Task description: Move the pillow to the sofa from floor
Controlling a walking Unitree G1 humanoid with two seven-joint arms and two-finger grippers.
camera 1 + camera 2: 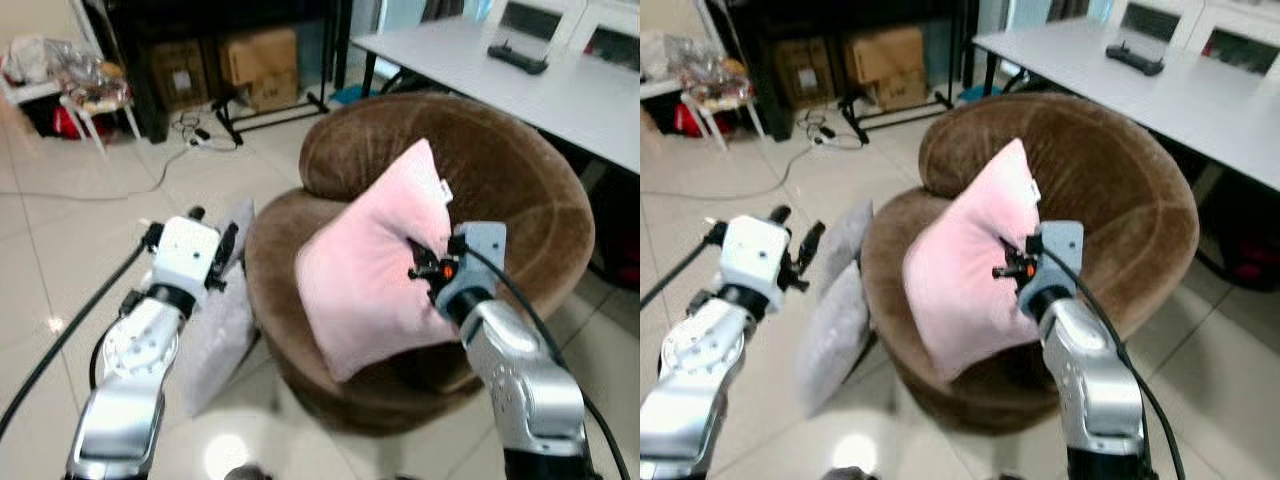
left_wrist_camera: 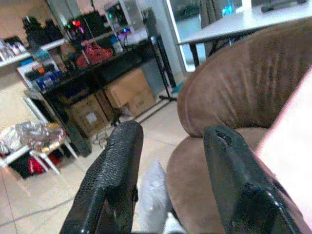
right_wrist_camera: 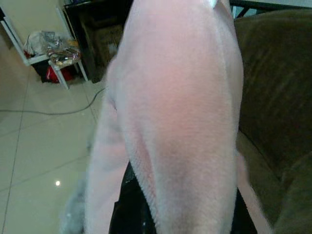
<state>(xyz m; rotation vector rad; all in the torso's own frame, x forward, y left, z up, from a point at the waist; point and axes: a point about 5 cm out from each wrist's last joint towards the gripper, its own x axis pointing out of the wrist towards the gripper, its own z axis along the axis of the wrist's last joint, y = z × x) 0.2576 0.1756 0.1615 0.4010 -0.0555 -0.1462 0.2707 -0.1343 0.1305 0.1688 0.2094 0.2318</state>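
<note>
grey cushion [image 1: 222,330] leaning beside the seat, on tiled floor [image 1: 60,250] | cardboard boxes [image 1: 258,62] under dark shelving | white table [image 1: 520,85] carrying black remote [image 1: 517,59] | white stool [image 1: 85,105], cluttered

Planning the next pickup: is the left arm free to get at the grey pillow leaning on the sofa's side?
Probably yes. The left gripper is open and holds nothing, and it hovers just above the grey pillow beside the brown sofa, with nothing between them.
</note>
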